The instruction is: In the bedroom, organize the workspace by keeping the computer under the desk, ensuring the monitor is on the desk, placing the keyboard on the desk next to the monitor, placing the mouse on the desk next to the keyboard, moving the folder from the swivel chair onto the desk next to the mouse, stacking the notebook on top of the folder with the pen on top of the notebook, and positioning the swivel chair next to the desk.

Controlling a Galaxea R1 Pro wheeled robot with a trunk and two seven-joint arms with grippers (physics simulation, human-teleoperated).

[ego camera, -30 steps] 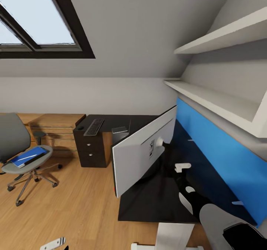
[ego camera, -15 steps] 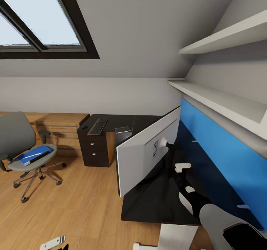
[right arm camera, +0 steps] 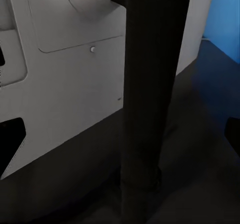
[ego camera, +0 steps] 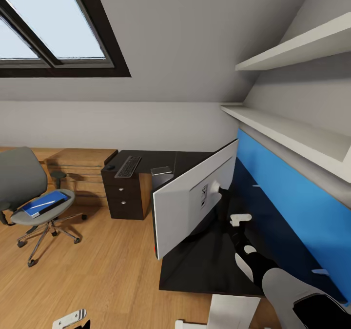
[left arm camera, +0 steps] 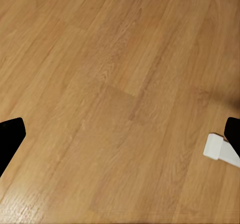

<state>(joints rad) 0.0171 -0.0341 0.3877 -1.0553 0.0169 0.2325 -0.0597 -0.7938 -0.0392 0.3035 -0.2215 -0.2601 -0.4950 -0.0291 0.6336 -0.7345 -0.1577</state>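
Reaching right hand (ego camera: 225,195) toward monitor (ego camera: 192,204) stand (right arm camera: 150,99): dark post dead ahead between spread fingers, upright axis, not pinched. Monitor on desk (ego camera: 204,265), white back facing hand. Left hand spread over floor (left arm camera: 120,84), well apart; right arm nearer.

Glossy black desk (ego camera: 204,265), monitor (ego camera: 187,207), keyboard (ego camera: 127,166), mouse (ego camera: 110,167), notebook (ego camera: 162,171) on top
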